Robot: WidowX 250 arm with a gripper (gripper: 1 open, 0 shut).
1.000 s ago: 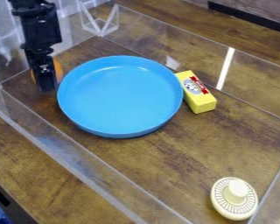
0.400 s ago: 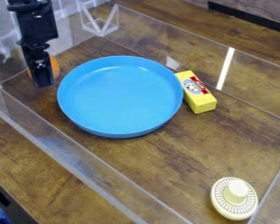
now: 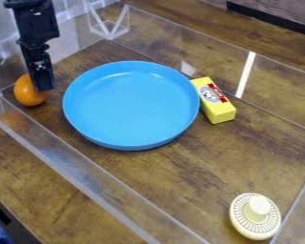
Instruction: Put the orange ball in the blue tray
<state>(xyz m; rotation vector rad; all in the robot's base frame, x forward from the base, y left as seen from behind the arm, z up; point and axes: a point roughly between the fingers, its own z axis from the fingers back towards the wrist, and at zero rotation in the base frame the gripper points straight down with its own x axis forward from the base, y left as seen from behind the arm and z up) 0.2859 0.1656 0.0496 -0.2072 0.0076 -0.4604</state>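
The orange ball (image 3: 28,92) lies on the wooden table at the far left, just outside the left rim of the blue tray (image 3: 130,105). My dark gripper (image 3: 42,82) points down right beside the ball, on its upper right, and reaches almost to the table. The ball sits free at the fingers' left side, not between them. The jaws stand open with nothing held, though the gap between them is hard to make out. The tray holds nothing.
A yellow rectangular block (image 3: 213,99) lies against the tray's right rim. A small cream ribbed disc (image 3: 254,214) sits at the front right. Clear plastic walls (image 3: 66,162) fence the table, with one close on the ball's left.
The orange ball was tucked against the gripper's fingers. It has come out to the lower left and now rests on the table. The gripper has moved a little to the upper left.
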